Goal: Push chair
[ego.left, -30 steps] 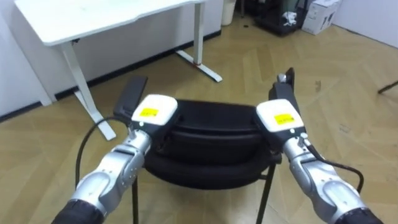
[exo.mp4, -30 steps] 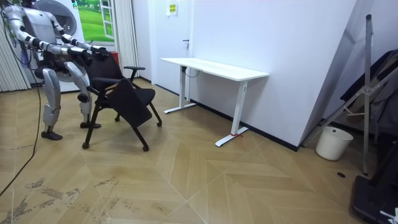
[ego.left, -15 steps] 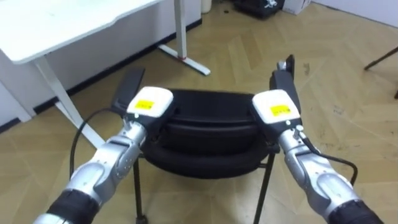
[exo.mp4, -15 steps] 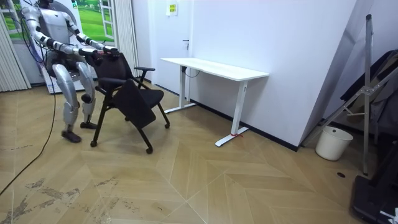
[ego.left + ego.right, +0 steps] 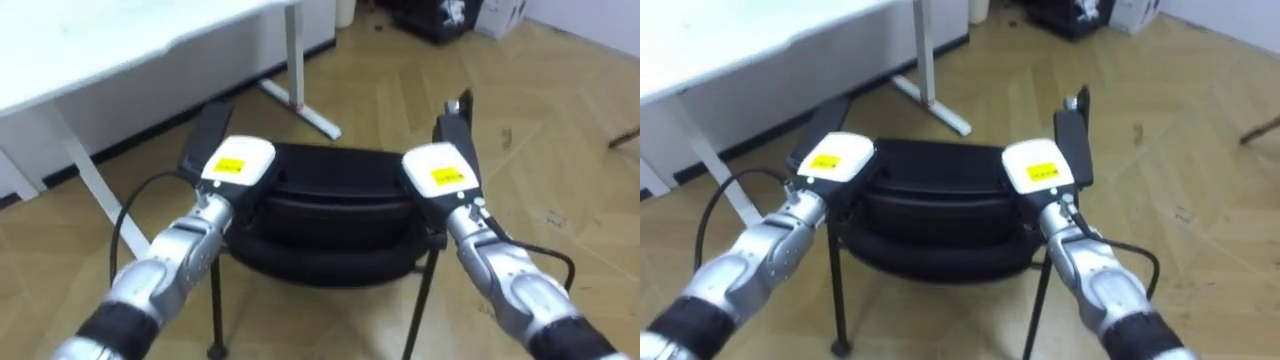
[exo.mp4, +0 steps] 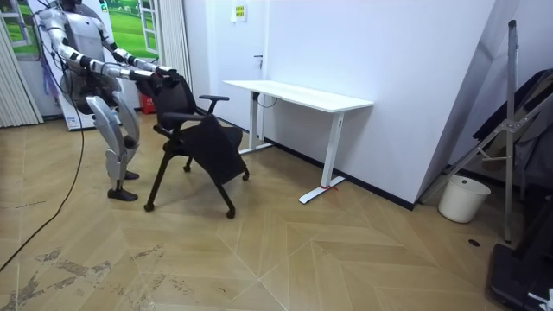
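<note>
pushing step judged under way: chair, near side of desk, is being pressed at its back by left hand and right hand; fingers hidden, grip cannot be told. next, even forward pressure is being called for.

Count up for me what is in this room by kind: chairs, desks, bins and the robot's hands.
chair: 1
desk: 1
bin: 1
robot hands: 2, the left hand and the right hand, both at the top of the chair's back
Total: 5
</note>
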Robot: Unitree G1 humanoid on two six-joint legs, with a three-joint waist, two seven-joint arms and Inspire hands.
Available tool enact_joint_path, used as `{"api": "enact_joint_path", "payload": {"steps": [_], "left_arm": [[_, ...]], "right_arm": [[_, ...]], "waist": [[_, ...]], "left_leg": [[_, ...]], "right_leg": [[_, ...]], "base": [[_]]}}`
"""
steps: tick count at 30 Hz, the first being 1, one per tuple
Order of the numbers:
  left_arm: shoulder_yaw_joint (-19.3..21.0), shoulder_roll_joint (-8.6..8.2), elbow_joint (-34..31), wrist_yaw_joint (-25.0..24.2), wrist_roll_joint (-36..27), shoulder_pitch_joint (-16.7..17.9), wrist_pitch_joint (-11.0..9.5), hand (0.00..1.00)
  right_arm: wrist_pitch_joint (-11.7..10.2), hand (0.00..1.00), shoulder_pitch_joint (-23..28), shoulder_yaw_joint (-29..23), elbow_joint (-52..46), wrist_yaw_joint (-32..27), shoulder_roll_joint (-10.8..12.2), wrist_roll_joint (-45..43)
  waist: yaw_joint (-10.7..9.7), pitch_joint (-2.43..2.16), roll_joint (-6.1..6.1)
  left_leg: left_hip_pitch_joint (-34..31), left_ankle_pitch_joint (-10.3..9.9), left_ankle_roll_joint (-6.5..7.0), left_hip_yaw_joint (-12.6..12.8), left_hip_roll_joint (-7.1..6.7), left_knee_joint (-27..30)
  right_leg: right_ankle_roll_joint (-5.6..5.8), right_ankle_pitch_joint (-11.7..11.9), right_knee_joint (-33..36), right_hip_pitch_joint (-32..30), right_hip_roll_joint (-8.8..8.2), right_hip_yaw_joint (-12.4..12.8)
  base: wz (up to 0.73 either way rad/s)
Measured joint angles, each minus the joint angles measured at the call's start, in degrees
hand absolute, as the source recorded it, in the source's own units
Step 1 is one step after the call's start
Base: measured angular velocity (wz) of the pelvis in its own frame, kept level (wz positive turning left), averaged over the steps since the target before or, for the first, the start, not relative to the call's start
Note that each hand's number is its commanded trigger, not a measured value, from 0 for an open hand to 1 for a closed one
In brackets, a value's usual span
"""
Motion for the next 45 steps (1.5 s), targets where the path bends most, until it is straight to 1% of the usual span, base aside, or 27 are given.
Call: {"api": "enact_joint_path", "payload": {"steps": [4,6,10,12,13,14,15,19,21,23,25,27,28,30,32,33,34,35,36,38,39,40,41,42,43,44,45], "left_arm": [[0.21,-0.34,-0.19,-0.39,0.06,0.02,0.07,1.00],[0.24,-0.88,-0.17,0.61,0.11,-0.01,0.13,1.00],[-0.05,-2.13,-0.03,1.37,0.65,0.59,0.51,1.00],[-0.06,-2.17,-0.01,1.60,0.60,0.68,0.51,1.00],[-0.05,-2.14,-0.09,1.87,0.53,0.89,0.52,1.00],[-0.02,-1.99,-0.32,2.23,0.20,1.44,0.52,1.00],[0.03,-1.92,-0.47,2.28,0.09,1.42,0.53,1.00],[0.11,-2.31,-0.99,2.80,-1.24,0.90,0.91,1.00],[0.12,-2.62,-1.02,2.86,-1.24,0.83,0.98,1.00],[0.12,-2.92,-1.21,3.62,-1.19,0.87,1.35,1.00],[0.11,-3.41,-1.16,3.69,-1.12,1.71,2.35,1.00],[-0.72,-2.94,-1.16,4.96,-1.11,3.35,2.29,1.00],[-1.18,-2.25,-1.22,5.98,-1.07,4.34,1.70,1.00],[-0.31,-1.50,-1.73,7.62,-0.95,4.66,0.70,1.00],[5.98,-1.07,-1.51,9.32,-0.68,5.86,0.52,1.00],[7.60,-1.05,-1.26,10.04,-0.21,6.19,0.31,1.00],[10.90,-0.57,-1.42,11.31,-0.19,7.32,-0.94,1.00],[13.24,0.42,-2.14,12.34,-0.28,7.82,-2.09,1.00],[13.36,-0.86,-1.36,12.98,-0.05,7.11,-1.48,1.00],[8.77,-1.48,0.37,12.49,0.57,4.53,0.79,1.00],[7.65,-1.32,0.33,12.06,0.73,4.24,1.00,1.00],[6.94,-1.48,-0.28,11.85,1.38,3.96,1.37,1.00],[6.09,-1.31,-0.70,11.78,1.44,4.19,1.88,1.00],[6.02,-0.69,-0.95,11.73,1.40,4.38,1.91,1.00],[7.10,-0.49,-1.39,11.56,1.16,4.63,2.04,1.00],[7.33,-0.42,-0.99,10.88,0.99,4.38,2.21,1.00],[7.24,-0.50,-0.87,10.58,0.94,4.46,2.22,1.00]], "right_arm": [[-0.76,1.00,-0.07,-0.74,-0.06,0.79,-0.27,0.01],[-1.35,1.00,-0.63,-0.89,-0.06,0.81,-0.86,0.21],[-1.57,1.00,0.79,-1.01,-1.63,0.88,-2.00,0.03],[-1.53,1.00,0.99,-0.96,-2.24,0.90,-2.29,-0.13],[-1.36,1.00,0.98,-0.92,-2.36,1.04,-2.19,-0.57],[-1.27,1.00,1.01,-0.88,-2.57,1.22,-2.04,-0.76],[-1.14,1.00,1.01,-0.94,-2.80,1.20,-1.97,-0.81],[1.48,1.00,2.14,-0.88,-7.24,1.28,-3.09,-1.00],[1.79,1.00,2.67,-0.93,-8.13,1.25,-3.34,-1.51],[2.29,1.00,3.61,-0.94,-9.54,1.22,-3.44,-1.80],[2.71,1.00,4.09,-0.69,-9.03,1.57,-2.85,-2.00],[3.49,1.00,5.73,0.72,-8.88,1.58,-2.52,-1.13],[3.57,1.00,6.77,1.74,-9.16,1.55,-2.79,0.05],[3.64,1.00,6.88,1.94,-10.70,2.04,-2.45,-0.03],[6.02,1.00,-0.65,6.38,-8.33,2.83,-0.11,-2.51],[6.47,1.00,-2.91,8.05,-8.27,3.60,-0.14,-3.02],[6.72,1.00,-6.89,10.59,-8.30,4.78,0.48,-3.52],[7.07,1.00,-8.81,11.19,-9.17,5.49,1.00,-3.73],[7.28,1.00,-8.83,11.03,-9.24,5.70,0.91,-3.53],[7.13,1.00,-8.06,9.91,-5.14,5.37,0.68,-1.10],[6.95,1.00,-7.17,9.44,-4.82,5.37,0.59,-0.77],[5.86,1.00,-5.53,8.14,-5.08,5.71,0.38,-0.50],[4.47,1.00,-4.41,7.30,-5.03,5.63,0.06,-0.49],[4.06,1.00,-4.36,7.24,-5.09,5.68,0.32,-0.70],[4.03,1.00,-4.89,7.47,-6.40,6.34,0.36,-0.95],[4.69,1.00,-5.24,7.90,-7.52,7.77,0.62,-1.03],[4.68,1.00,-5.32,7.90,-7.47,8.54,0.53,-1.03]], "waist": [[-0.29,0.34,-1.33],[-0.02,0.61,-1.83],[0.63,0.53,-1.81],[0.75,0.43,-1.58],[1.48,0.11,-1.48],[1.63,-0.92,-1.10],[1.22,-1.04,-1.13],[0.28,-1.17,-2.09],[-0.01,-1.15,-2.56],[-0.09,-1.12,-3.24],[0.25,-1.09,-3.40],[1.45,-1.05,-3.32],[1.67,-0.85,-3.06],[3.99,-1.17,-3.58],[3.90,0.49,0.36],[3.97,0.86,2.02],[4.23,0.78,3.01],[4.25,0.60,0.85],[4.29,0.83,0.58],[4.34,0.40,-0.90],[4.33,0.34,-1.76],[4.29,-0.13,-2.82],[4.52,-0.41,-2.95],[5.46,-0.94,-3.54],[7.41,-1.62,-2.67],[7.37,-1.80,-1.81],[7.28,-1.77,-1.83]], "left_leg": [[-2.99,5.52,0.20,-0.02,1.75,9.20],[-5.32,5.61,0.37,0.91,1.17,9.21],[-11.74,6.39,0.54,3.80,-2.23,-2.97],[-12.17,9.78,1.69,6.49,-3.29,-13.83],[-11.81,15.00,2.62,6.99,-3.77,-18.23],[-11.39,19.10,3.17,6.78,-4.81,-20.71],[-11.03,20.48,3.59,6.51,-5.37,-21.44],[-8.96,19.70,5.30,8.26,-9.54,-22.59],[-7.90,18.41,6.59,10.46,-10.84,-22.63],[-6.01,17.03,7.32,10.25,-12.20,-22.46],[-3.75,16.15,7.07,6.68,-12.54,-22.53],[-1.51,15.44,6.41,3.38,-11.49,-22.87],[-0.04,15.20,6.10,3.45,-10.50,-23.77],[1.39,13.98,5.25,-2.09,-9.52,-24.86],[1.04,13.43,3.11,-10.72,-7.49,-24.78],[0.46,13.79,2.72,-11.73,-6.83,-25.08],[-1.49,14.59,2.00,-12.61,-6.65,-26.04],[-3.37,13.34,0.80,-12.23,-8.79,-25.49],[-3.47,11.94,0.61,-12.35,-8.24,-24.99],[-0.64,13.47,1.55,-9.20,-9.76,-28.56],[0.08,14.02,1.46,-9.07,-9.43,-29.18],[0.75,14.53,0.85,-13.39,-8.74,-29.14],[0.96,14.59,0.48,-20.19,-7.97,-28.70],[0.58,14.64,0.36,-22.49,-8.01,-28.63],[-1.39,13.94,-1.52,-26.15,-7.69,-27.93],[-1.54,13.64,-2.28,-25.80,-7.33,-27.84],[-1.37,13.79,-2.42,-24.81,-7.13,-28.06]], "right_leg": [[-2.12,-4.51,1.74,3.73,0.07,-2.40],[-2.75,-5.43,1.39,4.63,-0.07,-2.39],[-2.72,-5.95,-3.70,9.35,-0.09,-3.83],[-2.30,-6.17,-5.53,11.18,-0.07,-4.16],[-1.85,-6.28,-6.73,12.23,-0.18,-4.22],[-1.19,-6.32,-8.10,13.03,-0.37,-4.94],[-0.76,-6.36,-8.85,13.68,-0.57,-5.47],[2.24,-6.57,-7.84,15.23,-4.53,-6.93],[2.92,-6.82,-1.43,14.07,-6.93,-7.12],[5.46,-4.96,7.38,11.55,-9.03,-5.12],[5.34,-0.79,11.42,11.34,-8.35,-2.66],[5.06,7.01,13.97,11.34,-5.78,-0.55],[5.32,13.32,16.91,10.24,-4.36,0.32],[5.33,7.93,21.61,4.89,-4.21,2.58],[5.20,-1.69,18.54,-2.33,-1.83,4.87],[5.69,-2.24,15.62,-4.25,-1.09,6.96],[6.39,-1.01,4.40,-6.48,-1.58,13.41],[5.27,2.50,-3.92,-5.74,-5.08,15.10],[4.53,1.99,-2.73,-5.58,-5.08,10.20],[4.20,1.49,-2.49,-0.05,-6.69,-3.22],[4.20,1.49,-1.97,1.18,-6.53,-4.72],[4.12,1.53,0.64,1.09,-4.53,-2.35],[3.72,0.57,-1.25,-0.16,-1.27,7.04],[3.18,0.69,-4.73,-0.73,0.58,12.48],[1.12,2.93,-7.40,-1.38,1.96,15.64],[0.10,3.02,-7.45,-1.08,1.35,9.56],[-0.24,2.82,-7.22,-0.42,0.95,6.72]], "base": [[0.28],[0.04],[0.02],[-0.11],[-0.35],[-0.31],[0.00],[0.14],[0.26],[0.31],[0.28],[0.42],[0.62],[0.00],[-0.50],[-0.06],[0.34],[0.67],[1.31],[1.50],[1.54],[1.30],[0.90],[0.30],[0.34],[0.60],[0.97]]}}
